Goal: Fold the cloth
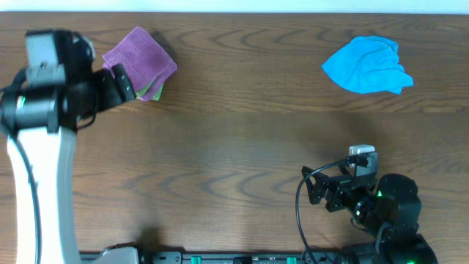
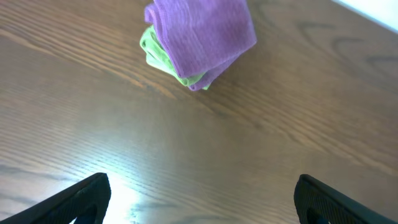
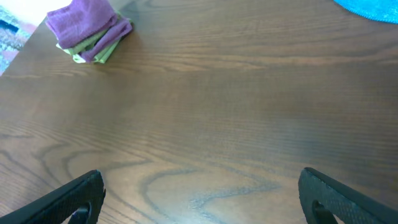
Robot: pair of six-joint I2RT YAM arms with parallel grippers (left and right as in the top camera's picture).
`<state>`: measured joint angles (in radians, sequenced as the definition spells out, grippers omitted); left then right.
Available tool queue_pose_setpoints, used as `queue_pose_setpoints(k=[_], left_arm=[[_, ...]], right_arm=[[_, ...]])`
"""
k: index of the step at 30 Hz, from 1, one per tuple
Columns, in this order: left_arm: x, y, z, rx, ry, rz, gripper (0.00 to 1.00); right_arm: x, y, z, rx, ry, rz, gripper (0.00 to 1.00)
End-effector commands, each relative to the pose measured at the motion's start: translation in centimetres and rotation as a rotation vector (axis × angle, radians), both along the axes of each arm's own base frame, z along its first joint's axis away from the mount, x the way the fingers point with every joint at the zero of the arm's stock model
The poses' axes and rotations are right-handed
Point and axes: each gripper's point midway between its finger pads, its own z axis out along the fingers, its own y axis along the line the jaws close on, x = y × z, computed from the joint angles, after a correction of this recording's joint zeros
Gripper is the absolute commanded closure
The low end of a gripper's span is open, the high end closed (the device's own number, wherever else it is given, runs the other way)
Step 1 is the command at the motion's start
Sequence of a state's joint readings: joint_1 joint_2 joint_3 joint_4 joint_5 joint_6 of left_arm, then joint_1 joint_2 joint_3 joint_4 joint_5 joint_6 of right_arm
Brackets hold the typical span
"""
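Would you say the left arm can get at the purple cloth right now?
Probably yes: the left tool stands open facing the purple cloth, with only bare table between them.

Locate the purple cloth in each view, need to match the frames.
Overhead: purple cloth at upper left, folded.
Left wrist: purple cloth at top centre.
Right wrist: purple cloth in the top left corner.
Shared landmark: the lime-green cloth lying under it, its edge showing in all three views.
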<state>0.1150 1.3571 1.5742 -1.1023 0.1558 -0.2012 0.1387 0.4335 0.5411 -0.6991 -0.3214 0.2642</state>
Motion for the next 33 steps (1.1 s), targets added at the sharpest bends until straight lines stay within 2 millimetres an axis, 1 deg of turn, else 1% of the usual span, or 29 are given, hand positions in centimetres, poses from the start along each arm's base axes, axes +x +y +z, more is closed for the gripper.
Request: queue_pose_setpoints(k=[1, 4, 6, 8, 12, 15, 18, 21, 24, 25, 27, 29, 33], left_arm=[[-2.9, 0.4, 0.0, 0.054, -0.030, 0.001, 0.05], [-5.0, 0.2, -0.3, 0.061, -0.092, 0.002, 0.05], [-6.2, -0.1, -1.0, 0.062, -0.137, 0.000, 0.04], [-7.5, -0.3, -1.9, 0.067, -0.189, 0.000, 0.04], [-9.5, -0.6, -3.7, 0.071, -0.270, -0.004, 0.04], [-10.7, -0.9, -5.3, 0.070, -0.311, -0.012, 0.05], [-11.2, -1.7, -7.1, 0.084, -0.331, -0.085, 0.05], [-11.7, -2.6, -9.3, 0.093, -0.321, -0.166, 0.05], [-12.2, -2.9, -11.2, 0.100, -0.297, -0.194, 0.05], [-12.4, -3.2, -11.9, 0.116, -0.294, -0.230, 0.05], [-12.6, -3.7, -12.6, 0.134, -0.292, -0.276, 0.05], [-12.9, -4.2, -13.2, 0.160, -0.296, -0.326, 0.05], [-13.4, -4.2, -14.4, 0.207, -0.294, -0.347, 0.05]], right_arm=[[0.0, -0.1, 0.0, 0.015, 0.008, -0.012, 0.01], [0.0, -0.1, 0.0, 0.015, 0.008, -0.012, 0.01], [0.0, -0.1, 0.0, 0.015, 0.007, -0.012, 0.01], [0.0, -0.1, 0.0, 0.015, 0.008, -0.012, 0.01], [0.0, -0.1, 0.0, 0.015, 0.007, -0.012, 0.01], [0.0, -0.1, 0.0, 0.015, 0.007, -0.012, 0.01], [0.0, -0.1, 0.0, 0.015, 0.007, -0.012, 0.01], [0.0, -0.1, 0.0, 0.015, 0.007, -0.012, 0.01], [0.0, -0.1, 0.0, 0.015, 0.008, -0.012, 0.01], [0.0, -0.1, 0.0, 0.015, 0.007, -0.012, 0.01], [0.0, -0.1, 0.0, 0.016, 0.007, -0.012, 0.02], [0.0, -0.1, 0.0, 0.015, 0.008, -0.012, 0.01], [0.0, -0.1, 0.0, 0.015, 0.007, -0.012, 0.01]])
